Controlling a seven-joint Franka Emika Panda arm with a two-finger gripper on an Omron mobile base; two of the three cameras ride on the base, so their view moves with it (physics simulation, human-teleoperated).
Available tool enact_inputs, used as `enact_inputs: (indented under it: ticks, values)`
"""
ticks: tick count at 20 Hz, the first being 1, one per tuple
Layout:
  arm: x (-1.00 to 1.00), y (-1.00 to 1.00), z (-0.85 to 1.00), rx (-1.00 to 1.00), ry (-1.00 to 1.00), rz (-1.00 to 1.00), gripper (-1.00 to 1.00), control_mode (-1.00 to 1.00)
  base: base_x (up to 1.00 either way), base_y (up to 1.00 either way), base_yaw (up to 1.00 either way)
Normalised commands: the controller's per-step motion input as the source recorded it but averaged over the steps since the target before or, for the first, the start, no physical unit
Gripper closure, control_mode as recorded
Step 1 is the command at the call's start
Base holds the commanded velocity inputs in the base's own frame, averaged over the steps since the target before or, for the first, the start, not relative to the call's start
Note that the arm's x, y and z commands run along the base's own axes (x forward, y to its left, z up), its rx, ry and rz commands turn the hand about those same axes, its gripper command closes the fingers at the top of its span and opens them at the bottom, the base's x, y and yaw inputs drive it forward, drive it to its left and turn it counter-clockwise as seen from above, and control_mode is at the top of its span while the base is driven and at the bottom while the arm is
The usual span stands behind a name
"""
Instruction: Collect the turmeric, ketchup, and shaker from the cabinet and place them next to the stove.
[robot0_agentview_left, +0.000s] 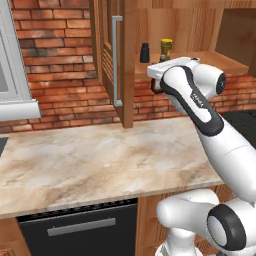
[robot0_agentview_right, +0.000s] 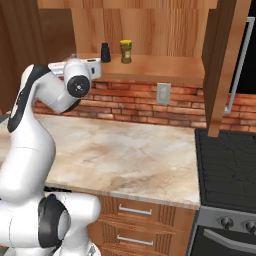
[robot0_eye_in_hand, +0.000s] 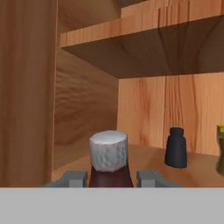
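Observation:
In the hand view the ketchup (robot0_eye_in_hand: 108, 151), a maroon bottle with a pale grey cap, is held in the air just in front of the cabinet shelf (robot0_eye_in_hand: 144, 153). My gripper (robot0_eye_in_hand: 111, 177) is shut on the ketchup, one fingertip on each side of its body. The black shaker (robot0_eye_in_hand: 176, 148) stands to its right, on the shelf, and the turmeric (robot0_eye_in_hand: 220, 148) is cut off by the right edge. From the base, the shaker (robot0_agentview_left: 144, 52) and the yellow-capped turmeric (robot0_agentview_left: 166, 50) stand side by side on the shelf behind my hand (robot0_agentview_right: 92, 67). The stove (robot0_agentview_right: 230, 170) lies at the right.
The cabinet door (robot0_agentview_left: 111, 60) with its grey handle (robot0_agentview_left: 116, 60) stands open to the left of my hand. The marbled counter (robot0_agentview_left: 100, 160) stretches below, with a black dishwasher (robot0_agentview_left: 80, 230) under it. A wall outlet (robot0_agentview_right: 163, 93) sits on the brick wall.

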Motion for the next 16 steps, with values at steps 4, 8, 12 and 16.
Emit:
enact_inputs:
  ticks: [4,8,12,16]
  values:
    - [-0.48,-0.43,0.00,0.02,0.02,0.00,1.00,-1.00,0.00,0.00,0.00]
    - [-0.41,-0.58,-0.11,0.03,0.05,0.00,1.00,-1.00,0.00,0.00,0.00]
    - [-0.33,-0.69,-0.40,0.03,0.12,0.00,1.00,-1.00,0.00,0.00,0.00]
    - [-0.26,-0.75,-0.51,0.01,0.12,0.00,1.00,-1.00,0.00,0.00,0.00]
